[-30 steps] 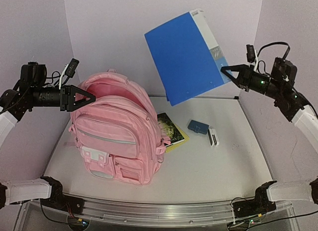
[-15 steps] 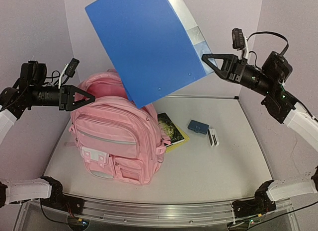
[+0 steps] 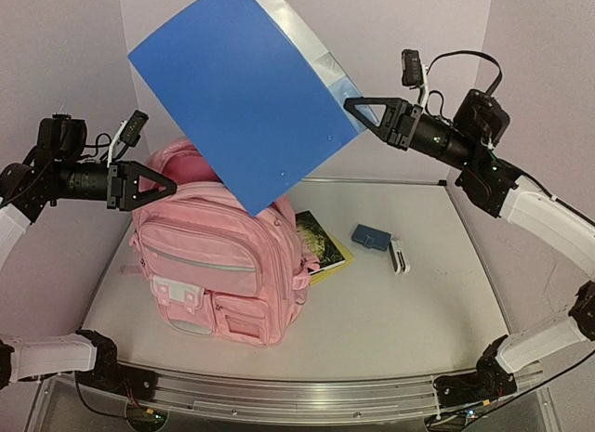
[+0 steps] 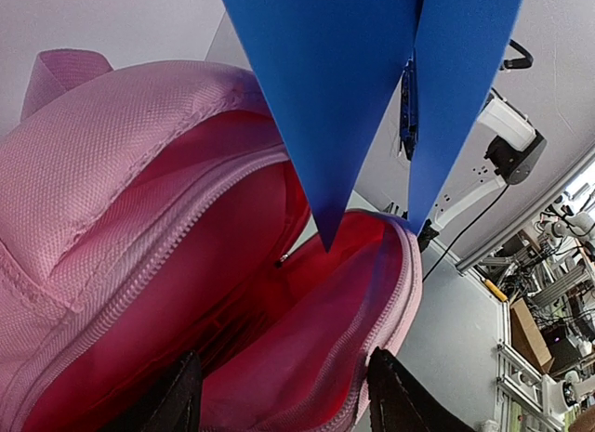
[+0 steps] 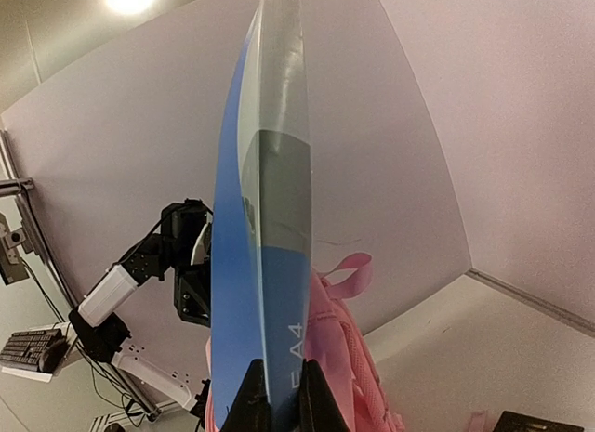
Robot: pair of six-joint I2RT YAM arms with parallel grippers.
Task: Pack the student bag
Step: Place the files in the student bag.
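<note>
The pink student bag (image 3: 214, 255) stands upright on the table, left of centre, with its main compartment unzipped; the red lining shows in the left wrist view (image 4: 279, 339). My left gripper (image 3: 170, 184) is open at the bag's top rim, with its fingers (image 4: 181, 404) spread across the opening. My right gripper (image 3: 351, 105) is shut on the spine edge of a large blue A4 folder (image 3: 237, 88) and holds it tilted in the air. The folder's lower corner (image 4: 325, 237) hangs just above the bag's open mouth. In the right wrist view the folder (image 5: 232, 265) stands edge-on, with the bag (image 5: 358, 358) behind it.
A book with a yellow and green cover (image 3: 321, 242) lies against the bag's right side. A small blue case (image 3: 371, 236) and a white object (image 3: 400, 257) lie further right on the grey table (image 3: 418, 311). Purple walls close in the back and sides.
My right gripper has carried the blue folder left and toward the bag, so its lower corner now hangs over the open mouth. The left gripper and the bag have stayed put.
</note>
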